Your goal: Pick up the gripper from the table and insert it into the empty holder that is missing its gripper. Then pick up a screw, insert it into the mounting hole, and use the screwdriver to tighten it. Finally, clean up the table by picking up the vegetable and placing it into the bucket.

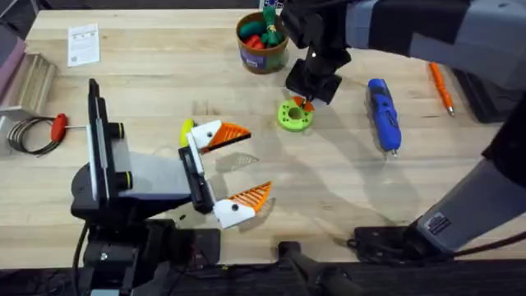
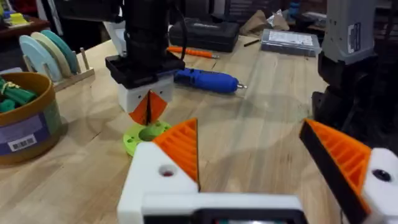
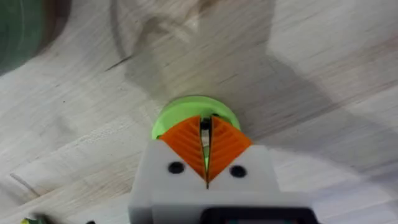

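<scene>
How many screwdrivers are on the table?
2: the blue screwdriver lies right of the green disc; a red-handled screwdriver lies at the table's left edge. Others may be hidden.

No lettering can be read anywhere. The white paper sheet [image 1: 83,43] at the table's far left carries printed lines and a square code, all too small to make out. The round brown-rimmed pail [image 2: 25,118] wears a purple-blue label band with a white barcode patch (bars, no legible digits).

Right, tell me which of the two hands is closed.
The right hand, orange fingers pinched together above the green plastic disc; the left hand is spread open.
</scene>
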Robot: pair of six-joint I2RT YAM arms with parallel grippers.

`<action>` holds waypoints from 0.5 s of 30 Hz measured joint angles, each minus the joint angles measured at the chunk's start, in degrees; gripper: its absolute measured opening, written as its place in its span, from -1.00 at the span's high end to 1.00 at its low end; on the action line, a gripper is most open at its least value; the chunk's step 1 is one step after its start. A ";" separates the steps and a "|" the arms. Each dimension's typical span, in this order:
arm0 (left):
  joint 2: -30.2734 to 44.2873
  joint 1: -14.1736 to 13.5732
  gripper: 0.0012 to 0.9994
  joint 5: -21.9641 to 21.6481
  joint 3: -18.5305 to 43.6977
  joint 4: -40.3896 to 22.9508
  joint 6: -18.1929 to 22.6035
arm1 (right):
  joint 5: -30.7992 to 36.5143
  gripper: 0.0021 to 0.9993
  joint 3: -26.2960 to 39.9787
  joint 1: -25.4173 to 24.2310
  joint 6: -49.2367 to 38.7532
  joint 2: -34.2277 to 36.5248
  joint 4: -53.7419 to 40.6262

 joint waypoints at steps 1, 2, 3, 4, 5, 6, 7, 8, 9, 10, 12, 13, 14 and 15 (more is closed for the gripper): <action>0.00 0.00 -0.97 0.00 0.00 0.00 0.00 | 0.00 0.99 0.00 0.00 -0.01 0.00 -0.02; 0.00 0.00 -0.97 0.00 0.00 0.00 0.00 | 0.00 0.99 0.00 0.00 -0.02 0.00 -0.13; 0.02 0.00 -0.97 0.00 0.00 0.00 0.00 | 0.00 0.99 0.07 0.00 -0.20 -0.02 -0.34; 0.00 0.00 -0.97 0.00 0.00 0.00 0.00 | 0.00 0.99 0.15 0.00 -0.36 -0.01 -0.53; 0.00 0.00 -0.97 0.00 0.00 0.00 0.00 | -0.02 0.99 0.37 0.00 -0.65 0.00 -0.93; 0.02 0.00 -0.97 0.00 0.00 0.00 0.00 | 0.00 0.99 0.67 0.00 -0.77 0.00 -1.49; 0.00 0.00 -0.97 0.00 0.00 0.00 0.00 | 0.56 0.99 3.40 0.00 -1.48 0.00 -4.89; 0.00 0.00 -0.97 0.00 0.00 0.00 0.00 | 0.93 0.99 4.57 0.00 -1.73 0.00 -6.07; 0.00 0.00 -0.97 0.00 0.00 0.00 0.00 | 1.34 0.99 6.06 0.00 -1.99 0.00 -7.44; 0.01 0.00 -0.97 0.00 0.00 0.00 -0.01 | 1.74 0.99 7.61 0.00 -2.34 0.00 -8.72; 0.00 0.00 -0.97 0.00 0.00 0.00 0.00 | 2.39 0.99 10.89 0.07 -3.59 0.00 -10.83; 0.00 0.00 -0.97 0.00 0.00 0.00 -0.01 | 2.61 0.99 12.26 0.16 -4.26 -0.01 -11.52; 0.00 0.00 -0.97 0.00 0.00 0.00 0.00 | 2.80 0.99 13.89 0.35 -5.26 -0.02 -12.15; 0.00 0.00 -0.97 0.00 0.00 0.00 0.00 | 2.93 0.99 15.36 0.60 -6.33 -0.02 -12.69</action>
